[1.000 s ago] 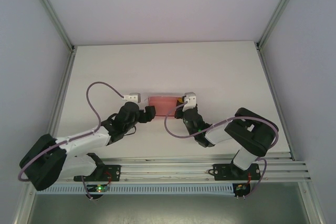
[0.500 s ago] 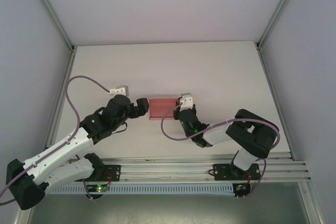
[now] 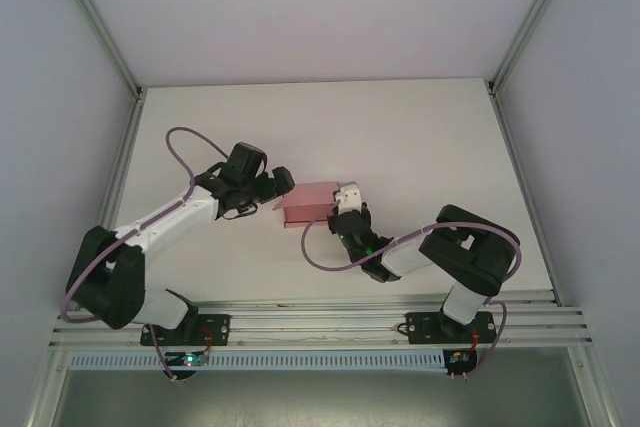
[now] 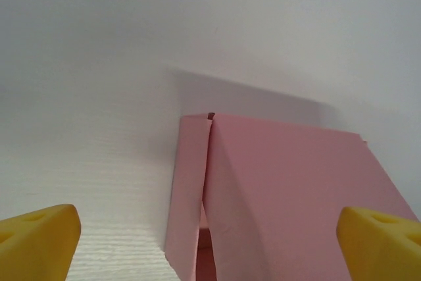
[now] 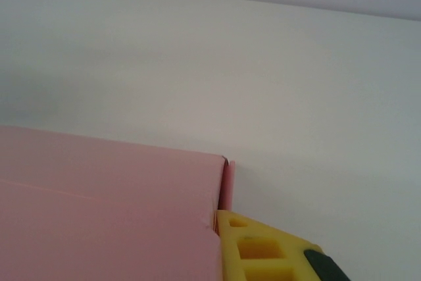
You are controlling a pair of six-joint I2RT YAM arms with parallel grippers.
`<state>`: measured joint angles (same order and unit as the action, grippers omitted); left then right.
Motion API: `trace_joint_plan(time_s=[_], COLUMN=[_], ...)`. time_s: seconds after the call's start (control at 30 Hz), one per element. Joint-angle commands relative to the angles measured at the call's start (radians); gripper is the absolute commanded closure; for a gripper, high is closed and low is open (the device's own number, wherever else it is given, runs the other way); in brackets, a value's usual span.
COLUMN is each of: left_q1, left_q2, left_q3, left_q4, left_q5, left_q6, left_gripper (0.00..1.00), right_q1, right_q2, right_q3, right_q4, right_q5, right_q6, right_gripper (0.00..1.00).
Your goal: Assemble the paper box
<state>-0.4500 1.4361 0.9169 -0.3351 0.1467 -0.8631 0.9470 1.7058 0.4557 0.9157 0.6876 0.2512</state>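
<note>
**Paper box and grippers, seen from above and from each wrist.** The paper box, pink card folded into a low hollow form, lies on the white table between the two grippers, roughly square to the table's edges.

From the left wrist, the box sits straight ahead of the tool. A narrow side flap meets a broad sloping panel along a seam that gapes slightly at the near end. The left gripper is spread wide. Its yellow fingertips stand at either side of the view, apart from the card, with the box's near end between them.

The right gripper meets the box's opposite end. From its wrist, the box lies to the left of the one visible yellow finger and touches it, a thin flap edge rising just beside the fingertip. Whether this gripper pinches the card or merely rests against it cannot be told.
</note>
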Motion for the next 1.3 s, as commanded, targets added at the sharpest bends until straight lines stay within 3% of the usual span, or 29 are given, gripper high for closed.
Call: trace_joint_plan(time_s=[0.0,0.1,0.3,0.47,0.63,0.9,1.0,1.07,1.27], left_q1=[0.018,0.019,0.019,0.021,0.021,0.022,0.022,0.021,0.022], left_q2=[0.041,0.068,0.129,0.16,0.177,0.201,0.206,0.214,0.226], left_q3=[0.021,-0.016,-0.043,-0.071,-0.108,-0.143,-0.161,-0.17,-0.19], left_q4=[0.08,0.146,0.219,0.267,0.326,0.385,0.416,0.434,0.474], left_q5=[0.067,0.078,0.095,0.11,0.116,0.152,0.158,0.165,0.18], left_q6=[-0.017,-0.014,-0.006,-0.003,0.0,0.007,0.005,0.004,0.01], left_gripper=[0.05,0.14,0.17,0.29,0.37,0.45,0.51,0.54,0.6], right_q1=[0.01,0.009,0.011,0.01,0.009,0.009,0.009,0.007,-0.025], right_q2=[0.012,0.007,-0.015,-0.074,-0.188,-0.481,-0.641,-0.748,-0.996], right_q3=[-0.024,-0.029,-0.062,-0.095,-0.137,-0.216,-0.252,-0.268,-0.22], right_q4=[-0.041,-0.042,-0.035,-0.037,-0.105,-0.476,-0.592,-0.663,-0.879], right_q5=[-0.009,-0.018,-0.054,-0.127,-0.196,-0.282,-0.301,-0.294,-0.338], right_q6=[0.004,0.018,0.032,-0.032,-0.022,0.095,0.152,0.185,0.237], right_gripper=[0.87,0.85,0.84,0.77,0.64,0.38,0.25,0.03,0.02])
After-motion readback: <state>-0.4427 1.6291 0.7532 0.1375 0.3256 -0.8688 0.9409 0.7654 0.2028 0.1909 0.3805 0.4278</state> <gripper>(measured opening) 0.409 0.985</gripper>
